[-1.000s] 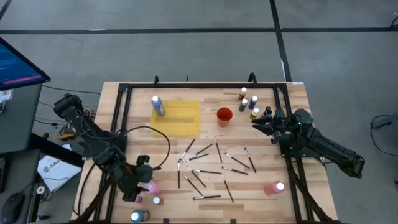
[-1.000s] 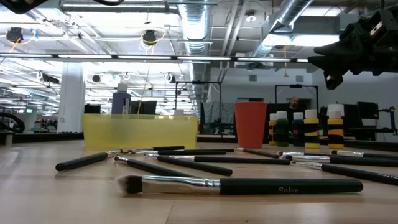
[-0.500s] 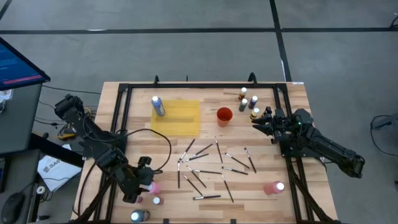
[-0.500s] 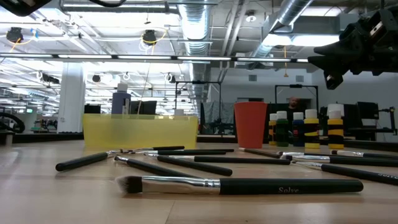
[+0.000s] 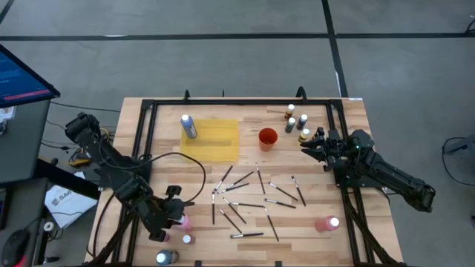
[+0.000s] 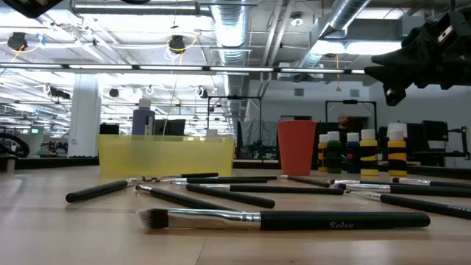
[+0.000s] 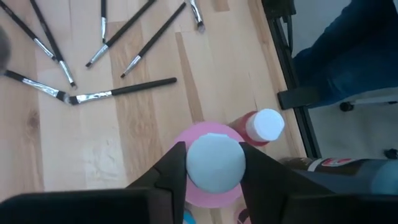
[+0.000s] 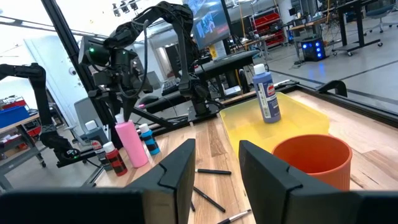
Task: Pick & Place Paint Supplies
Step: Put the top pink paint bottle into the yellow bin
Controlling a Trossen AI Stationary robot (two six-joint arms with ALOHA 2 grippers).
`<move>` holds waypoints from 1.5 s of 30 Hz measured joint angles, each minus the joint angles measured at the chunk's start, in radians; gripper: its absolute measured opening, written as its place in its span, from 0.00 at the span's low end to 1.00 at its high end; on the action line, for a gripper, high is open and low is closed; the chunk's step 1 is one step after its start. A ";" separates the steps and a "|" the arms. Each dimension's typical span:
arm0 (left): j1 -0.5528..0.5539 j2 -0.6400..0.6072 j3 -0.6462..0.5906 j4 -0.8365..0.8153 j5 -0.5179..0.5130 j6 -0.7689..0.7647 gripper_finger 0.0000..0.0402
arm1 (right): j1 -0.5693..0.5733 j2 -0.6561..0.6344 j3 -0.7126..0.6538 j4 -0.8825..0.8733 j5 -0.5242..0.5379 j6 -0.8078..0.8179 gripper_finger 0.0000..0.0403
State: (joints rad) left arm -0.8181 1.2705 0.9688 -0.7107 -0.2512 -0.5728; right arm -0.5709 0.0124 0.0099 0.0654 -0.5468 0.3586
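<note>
High view: the left claw is seen low at the near left of the wooden counter, placed over a pink bottle; a small red bottle and a dark bottle stand just nearer the edge. A blue bottle is standing at the edge of the yellow bin, with the orange-red cup beside the bin. The brushes are scattered mid-counter. Another pink bottle stands near right. The right claw is held above a cluster of small bottles at the far right.

Low view: brushes lie in the foreground; the bin, cup and upright bottles are lined up behind.

Left wrist view: the fingers are set on either side of the pale cap of the pink bottle, close against it; a firm grip cannot be confirmed.

Right wrist view: the right claw is partly open and nothing is held; the cup sits just ahead.
</note>
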 joint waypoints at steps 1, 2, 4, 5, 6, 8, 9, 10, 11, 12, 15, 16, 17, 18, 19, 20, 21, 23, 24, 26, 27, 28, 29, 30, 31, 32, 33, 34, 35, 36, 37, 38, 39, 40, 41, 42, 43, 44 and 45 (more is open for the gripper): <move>0.000 0.000 0.000 -0.002 -0.014 0.001 0.26 | 0.000 0.000 0.000 0.000 0.000 0.000 0.30; 0.001 0.000 0.000 -0.005 -0.030 0.000 0.26 | 0.000 0.000 0.000 0.000 0.000 0.000 0.30; 0.011 0.000 0.000 -0.009 -0.057 0.000 0.26 | 0.000 0.000 0.000 0.000 0.000 0.000 0.30; 0.018 -0.002 0.000 -0.011 -0.071 0.000 0.26 | 0.000 0.000 0.000 0.000 0.000 0.000 0.30; 0.028 -0.006 0.000 -0.011 -0.084 0.000 0.26 | 0.000 0.000 0.000 0.000 0.000 0.000 0.30; 0.055 -0.019 0.000 -0.010 -0.095 0.000 0.26 | 0.000 0.000 0.000 0.000 0.000 0.000 0.30; 0.070 -0.025 0.000 -0.010 -0.099 0.000 0.26 | 0.000 0.000 0.000 0.000 0.000 0.000 0.30; 0.086 -0.032 0.000 -0.010 -0.100 0.000 0.26 | 0.000 0.000 0.000 0.000 0.000 0.000 0.30; 0.103 -0.040 0.000 -0.010 -0.100 0.000 0.26 | 0.000 0.000 0.000 0.000 0.000 0.000 0.30; 0.122 -0.049 0.000 -0.009 -0.101 0.000 0.26 | 0.000 0.000 0.000 0.000 0.000 0.000 0.30; 0.180 -0.084 0.000 -0.009 -0.122 -0.010 0.26 | 0.000 0.000 0.000 0.000 0.000 0.000 0.30; 0.198 -0.099 0.000 -0.008 -0.130 -0.010 0.26 | 0.000 0.000 0.000 0.000 0.000 0.000 0.30; 0.219 -0.115 0.000 -0.007 -0.139 -0.011 0.26 | 0.000 0.000 0.000 0.000 0.000 0.000 0.30; 0.240 -0.132 0.000 -0.007 -0.150 -0.011 0.26 | 0.000 0.000 0.000 0.000 0.000 0.000 0.30; 0.261 -0.151 0.000 -0.008 -0.163 -0.010 0.26 | 0.000 0.000 0.000 0.000 0.000 0.000 0.30; 0.282 -0.173 0.000 -0.009 -0.180 -0.011 0.26 | 0.000 0.000 0.000 0.000 0.000 0.000 0.30; 0.304 -0.196 0.000 -0.008 -0.199 -0.011 0.26 | 0.000 0.000 0.000 0.000 0.000 0.000 0.30; 0.348 -0.238 0.000 -0.005 -0.244 -0.011 0.26 | 0.000 0.000 0.000 0.000 0.000 0.000 0.30; 0.371 -0.259 0.000 -0.005 -0.266 -0.011 0.26 | 0.000 0.000 0.000 0.000 0.000 0.000 0.30; 0.420 -0.296 0.000 -0.007 -0.312 -0.011 0.26 | 0.000 0.000 0.000 0.000 0.000 0.000 0.30; 0.445 -0.313 0.000 -0.007 -0.334 -0.009 0.26 | 0.000 0.000 0.000 0.000 0.000 0.000 0.30; 0.470 -0.328 0.000 -0.007 -0.356 -0.009 0.26 | 0.000 0.000 0.000 0.000 0.000 0.000 0.30; 0.497 -0.340 0.000 -0.006 -0.378 -0.009 0.26 | 0.000 0.000 0.000 0.000 0.000 0.000 0.30; 0.526 -0.349 0.000 -0.007 -0.394 -0.009 0.26 | 0.000 0.000 0.000 0.000 0.000 0.000 0.30; 0.554 -0.355 0.000 -0.008 -0.402 -0.004 0.26 | 0.000 0.000 0.000 0.000 0.000 0.000 0.30; 0.582 -0.358 0.000 -0.009 -0.401 0.003 0.26 | 0.000 0.000 0.000 0.000 0.000 0.000 0.30; 0.610 -0.360 0.000 -0.013 -0.396 0.014 0.26 | 0.000 0.000 0.000 0.000 0.000 0.000 0.30; 0.635 -0.360 0.000 -0.018 -0.392 0.016 0.26 | 0.000 0.000 0.000 0.000 0.000 0.000 0.30; 0.658 -0.360 0.000 -0.026 -0.381 0.015 0.26 | 0.000 0.000 0.000 0.000 0.000 0.000 0.30; 0.679 -0.358 0.000 -0.036 -0.365 0.015 0.26 | 0.000 0.000 0.000 0.000 0.000 0.000 0.30; 0.700 -0.350 0.000 -0.050 -0.351 0.015 0.26 | 0.000 0.000 0.000 0.000 0.000 0.000 0.30; 0.721 -0.344 0.000 -0.071 -0.343 0.014 0.26 | 0.000 0.000 0.000 0.000 0.000 0.000 0.30; 0.736 -0.338 0.000 -0.099 -0.341 0.014 0.26 | 0.000 0.000 0.000 0.000 0.000 0.000 0.30; 0.749 -0.334 0.000 -0.126 -0.341 0.009 0.26 | 0.000 0.000 0.000 0.000 0.000 0.000 0.30; 0.762 -0.331 0.000 -0.146 -0.342 -0.004 0.26 | 0.000 0.000 0.000 0.000 0.000 0.000 0.30; 0.776 -0.327 0.000 -0.158 -0.342 -0.013 0.26 | 0.000 0.000 0.000 0.000 0.000 0.000 0.30; 0.790 -0.324 0.000 -0.168 -0.342 -0.015 0.26 | 0.000 0.000 0.000 0.000 0.000 0.000 0.30; 0.803 -0.319 0.000 -0.178 -0.344 -0.014 0.26 | 0.000 0.000 0.000 0.000 0.000 0.000 0.30; 0.815 -0.315 0.000 -0.184 -0.346 -0.010 0.26 | 0.000 0.000 0.000 0.000 0.000 0.000 0.30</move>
State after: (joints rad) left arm -0.0029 0.9556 0.9684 -0.8943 -0.5977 -0.5824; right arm -0.5711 0.0128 0.0101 0.0655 -0.5466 0.3587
